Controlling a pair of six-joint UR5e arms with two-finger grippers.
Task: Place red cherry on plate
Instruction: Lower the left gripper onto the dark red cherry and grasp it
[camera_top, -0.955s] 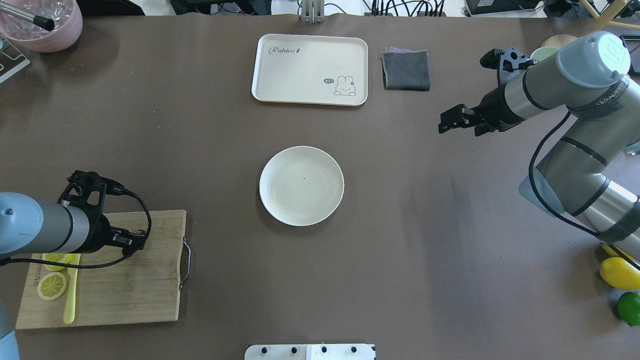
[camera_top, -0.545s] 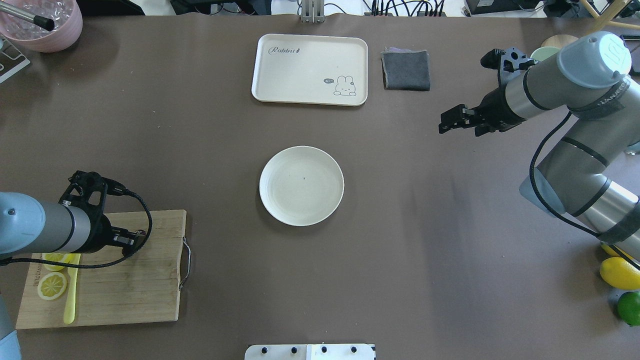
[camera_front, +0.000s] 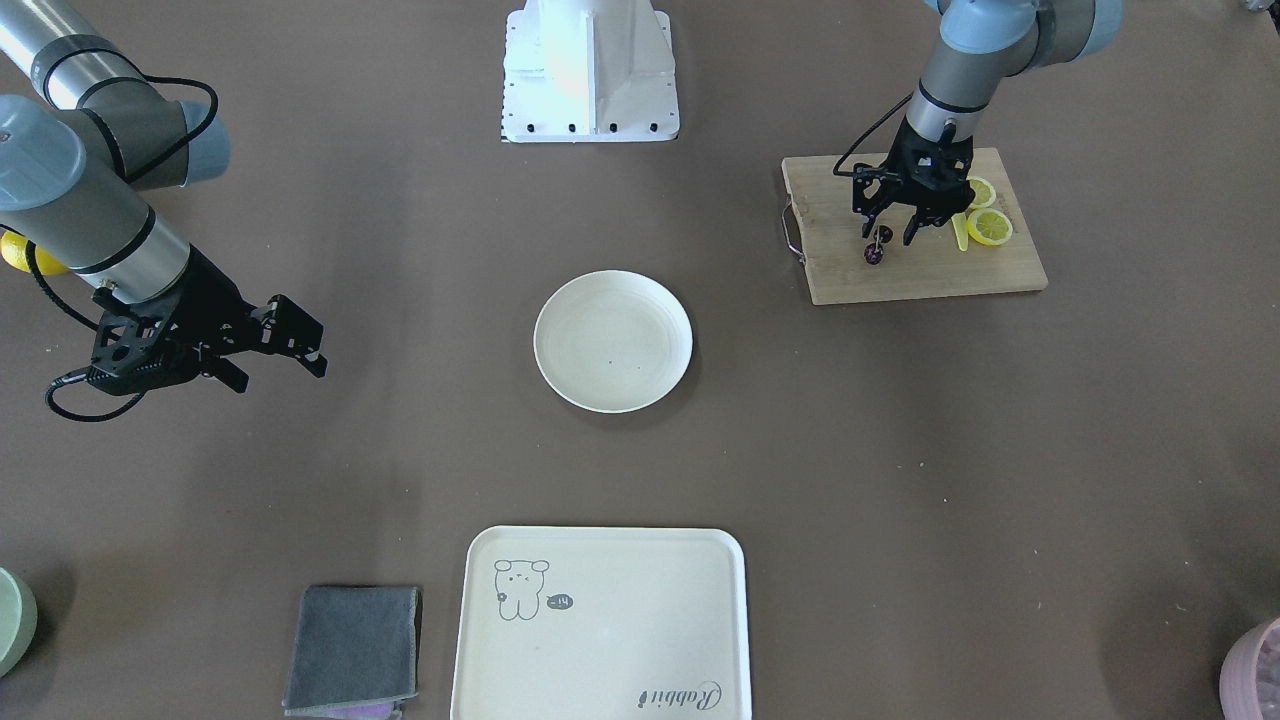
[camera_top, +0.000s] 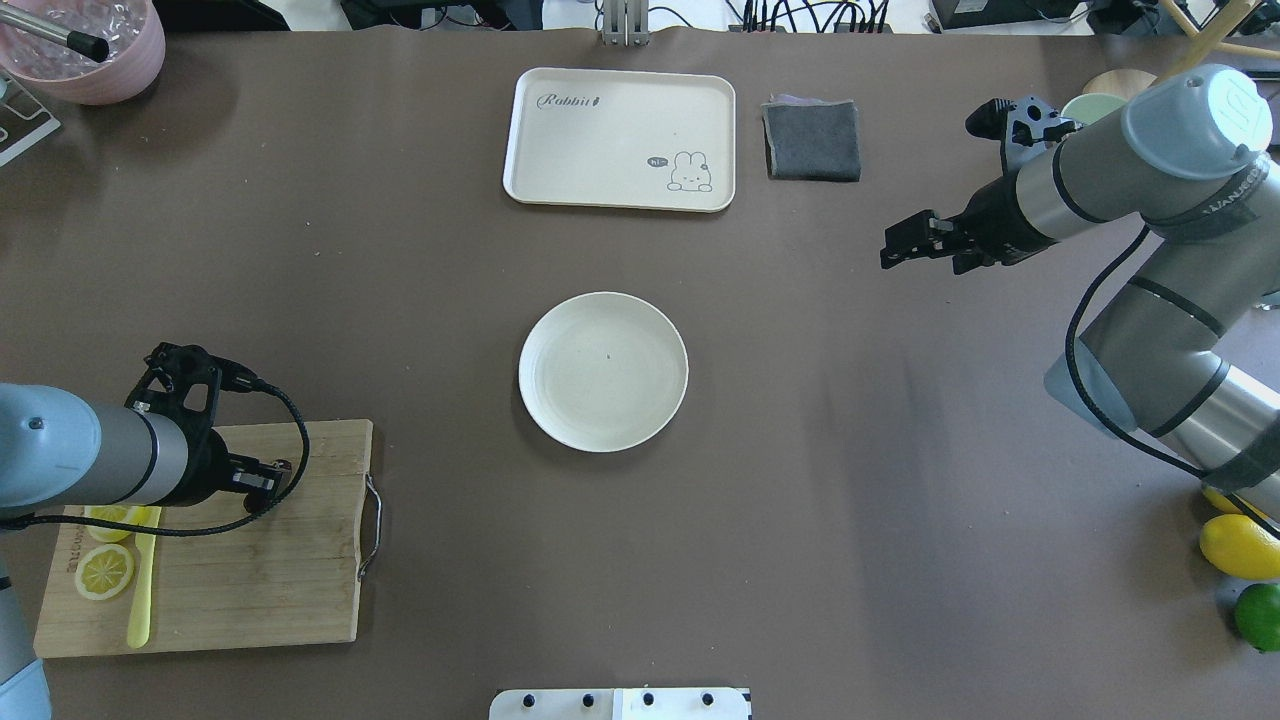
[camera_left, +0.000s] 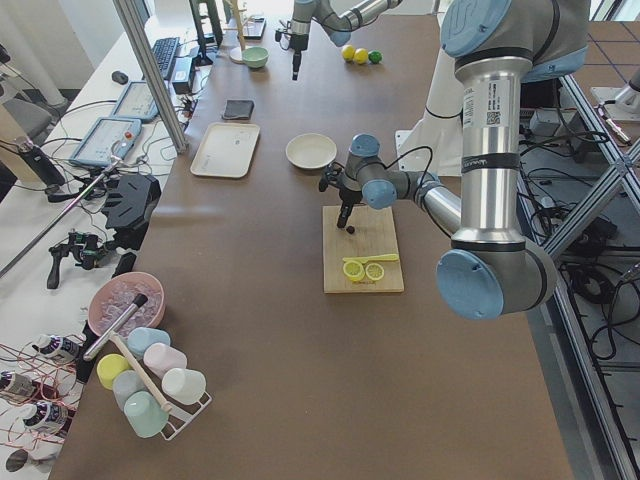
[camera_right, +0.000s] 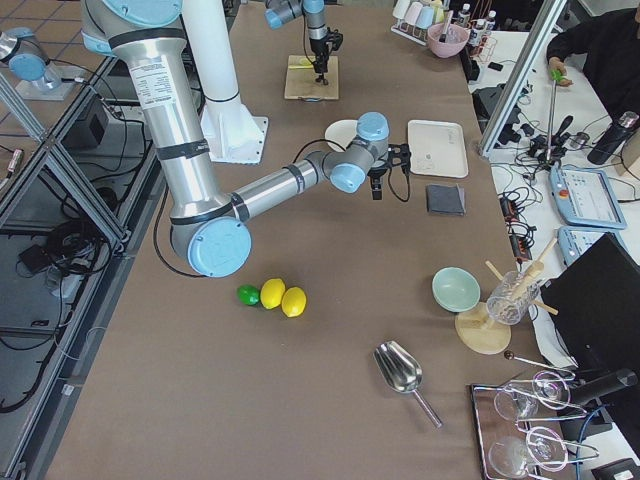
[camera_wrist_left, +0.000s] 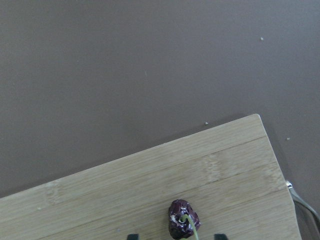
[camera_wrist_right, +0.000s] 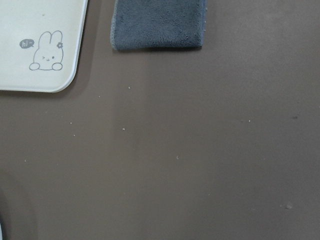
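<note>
The red cherry (camera_wrist_left: 183, 224) is a small dark purple-red fruit on a thin stem, lying near the corner of the wooden cutting board (camera_front: 930, 270). My left gripper (camera_front: 892, 238) hangs just over it, open, one fingertip on either side of the cherry (camera_front: 874, 255). In the overhead view this gripper (camera_top: 268, 482) covers the cherry. The round cream plate (camera_top: 603, 372) sits in the middle of the table with nothing on it, well to the right of the board. My right gripper (camera_top: 888, 252) hovers open and holding nothing, far right of the plate.
Lemon slices (camera_top: 103, 570) and a yellow knife (camera_top: 140, 600) lie on the board's left end. A cream rabbit tray (camera_top: 620, 138) and a grey cloth (camera_top: 812, 140) sit beyond the plate. Lemons and a lime (camera_top: 1255, 610) are at the right edge, a pink bowl (camera_top: 85, 45) far left.
My left gripper has stayed in place over the board and still covers the cherry from above. The right arm has stayed in place.
</note>
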